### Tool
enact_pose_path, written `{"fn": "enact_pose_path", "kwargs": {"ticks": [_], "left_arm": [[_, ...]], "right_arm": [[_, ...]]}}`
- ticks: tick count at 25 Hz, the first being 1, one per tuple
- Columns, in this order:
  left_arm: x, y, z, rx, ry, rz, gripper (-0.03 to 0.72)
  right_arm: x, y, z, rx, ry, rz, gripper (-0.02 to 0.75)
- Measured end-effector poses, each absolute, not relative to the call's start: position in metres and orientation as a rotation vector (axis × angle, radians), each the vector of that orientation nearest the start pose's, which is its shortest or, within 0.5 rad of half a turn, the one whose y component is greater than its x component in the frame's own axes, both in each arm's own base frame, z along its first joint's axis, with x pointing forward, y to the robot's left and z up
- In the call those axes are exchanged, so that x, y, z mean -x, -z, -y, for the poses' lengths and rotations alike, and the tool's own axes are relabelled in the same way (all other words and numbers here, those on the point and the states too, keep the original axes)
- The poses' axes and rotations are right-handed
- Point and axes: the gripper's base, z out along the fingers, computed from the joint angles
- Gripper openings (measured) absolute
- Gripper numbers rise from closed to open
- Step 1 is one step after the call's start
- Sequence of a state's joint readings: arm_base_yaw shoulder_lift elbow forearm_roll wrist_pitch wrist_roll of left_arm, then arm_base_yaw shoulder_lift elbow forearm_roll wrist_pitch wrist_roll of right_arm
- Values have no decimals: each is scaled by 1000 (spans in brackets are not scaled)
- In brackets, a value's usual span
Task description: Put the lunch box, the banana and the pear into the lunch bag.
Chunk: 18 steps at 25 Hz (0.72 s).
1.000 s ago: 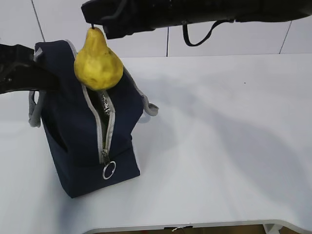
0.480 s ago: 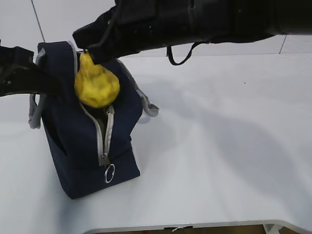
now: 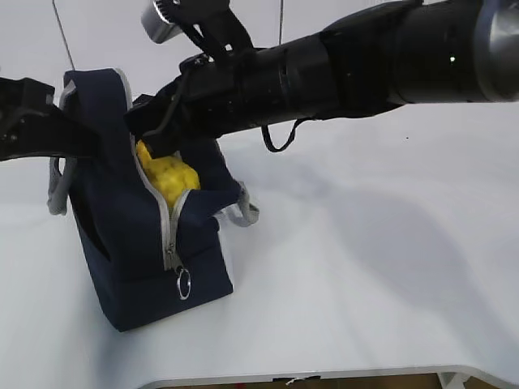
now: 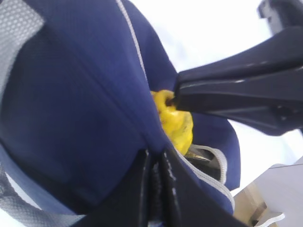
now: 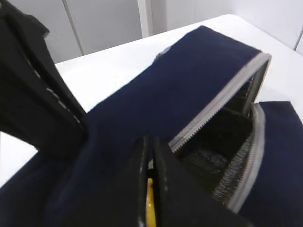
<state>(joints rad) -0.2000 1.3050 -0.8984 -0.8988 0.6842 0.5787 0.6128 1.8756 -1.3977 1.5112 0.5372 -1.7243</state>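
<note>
The navy lunch bag [image 3: 122, 243] stands upright at the left of the table with its grey zipper [image 3: 169, 231] open down the front. The yellow pear [image 3: 166, 174] sits half inside the bag's mouth. My right gripper [image 3: 143, 136] reaches across from the right and is shut on the pear's stem; yellow shows between its jaws [image 5: 149, 201]. My left gripper [image 3: 87, 138] is shut on the bag's top edge, pinching navy fabric [image 4: 154, 158]. From the left wrist the pear [image 4: 176, 124] shows under the right gripper's fingers [image 4: 227, 94]. The lunch box and the banana are out of view.
The white table [image 3: 365, 243] stretches to the right of the bag, and its front edge runs along the bottom. The bag's grey handle [image 3: 243, 212] hangs at its right side, and another grey strap [image 3: 57, 190] at its left. The dark silver lining [image 5: 222, 142] shows inside the mouth.
The right arm has come down and forward, lowering the pear from above the bag into its open mouth. The zipper opening has spread. The left gripper has kept its hold.
</note>
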Motion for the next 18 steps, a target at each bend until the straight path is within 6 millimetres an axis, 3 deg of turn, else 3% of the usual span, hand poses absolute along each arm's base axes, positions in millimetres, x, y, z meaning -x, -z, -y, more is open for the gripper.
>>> {"fn": "enact_pose_path", "kwargs": {"ticks": [5,13,18], "left_arm": [[-249,-292,97,-264,801,-2354,-1],[-250,-292,96,-262,800,-2354,-1],[-250,-291,95,-276,784,-2359,-1]], "right_arm": [[-328,-267,-290,1129,-824,-1682,18],[-328,-293,-298,1077,-970,-1590,18],[-329,-284,-299,1123,-950,-1635,18]]}}
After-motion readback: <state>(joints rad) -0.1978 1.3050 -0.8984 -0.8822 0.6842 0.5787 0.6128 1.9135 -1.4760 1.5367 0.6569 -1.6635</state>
